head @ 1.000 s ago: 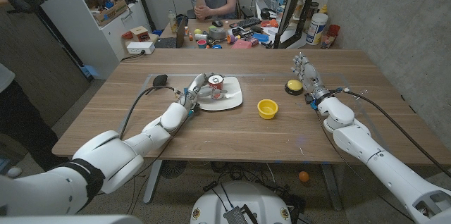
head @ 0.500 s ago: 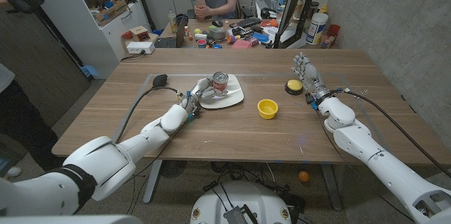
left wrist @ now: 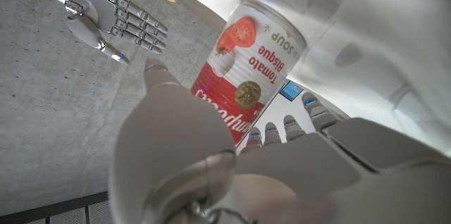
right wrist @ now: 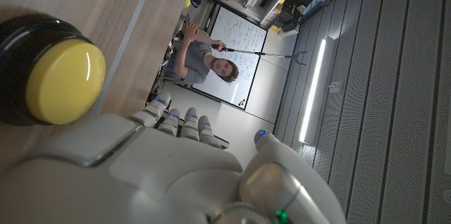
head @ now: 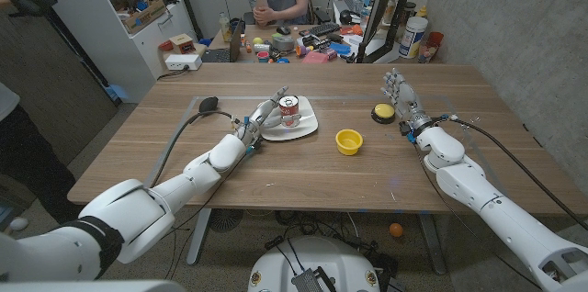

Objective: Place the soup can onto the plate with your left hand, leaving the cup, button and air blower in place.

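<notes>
White plate [head: 304, 127] bears upright soup can [head: 288, 111]; left hand [head: 260, 118], fingers spread, beside it; right hand [head: 401, 99] spread by button [head: 382, 113].

soup can [head: 288, 109] 1 | plate [head: 306, 126] 1 | cup [head: 348, 141] 1 | button [head: 382, 113] 1 | air blower [head: 209, 105] 1

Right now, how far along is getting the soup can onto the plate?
Nearly done: the red-and-white tomato soup can stands on the white plate. The left hand is beside it, fingers apart. The yellow cup, yellow button and black air blower sit undisturbed. Left: withdraw the hand.
</notes>
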You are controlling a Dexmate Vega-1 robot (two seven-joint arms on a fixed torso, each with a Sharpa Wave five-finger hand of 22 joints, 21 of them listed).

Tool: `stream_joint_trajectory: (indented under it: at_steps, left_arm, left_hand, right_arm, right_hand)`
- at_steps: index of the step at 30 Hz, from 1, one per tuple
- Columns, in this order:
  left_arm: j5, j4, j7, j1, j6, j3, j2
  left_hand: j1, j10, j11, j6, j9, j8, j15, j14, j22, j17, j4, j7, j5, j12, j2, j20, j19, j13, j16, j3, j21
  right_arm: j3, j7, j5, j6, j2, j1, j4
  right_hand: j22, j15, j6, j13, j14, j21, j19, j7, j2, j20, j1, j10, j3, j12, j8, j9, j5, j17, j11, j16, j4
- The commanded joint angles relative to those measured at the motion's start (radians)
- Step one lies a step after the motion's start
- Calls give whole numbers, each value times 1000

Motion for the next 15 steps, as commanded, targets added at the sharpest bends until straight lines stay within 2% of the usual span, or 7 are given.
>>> stream_joint_trajectory:
  at_steps: [1,9,15]
  left_arm:
    - [-3,-46,0,17,-4,-21,9]
    - [3,-143,14,49,35,-45,37]
    - [3,-221,29,81,68,-69,56]
  left_hand:
    - [-14,-121,7,-174,1,5,8,-55,5,4,5,7,11,2,0,15,-20,2,-1,-16,-4]
    - [-29,-92,-13,-147,1,23,-8,-27,5,4,14,-9,21,23,0,15,13,3,17,-35,12]
    - [-32,-78,-10,-125,1,32,-15,-11,6,4,17,-11,24,31,2,25,21,3,24,-43,15]
  right_arm:
    - [1,7,3,4,-2,3,3]
    - [0,11,2,3,-6,3,-3]
    - [2,12,2,4,-9,-2,-10]
  right_hand:
    - [4,6,3,2,4,-3,-4,9,32,-3,-9,4,4,7,8,4,-4,2,8,3,-1]
    - [4,6,4,2,5,-3,-4,10,32,-2,-9,4,3,7,8,4,-4,2,10,3,-2]
    - [4,6,5,2,5,-3,-3,11,31,-1,-10,5,3,7,8,4,-4,2,10,3,-2]
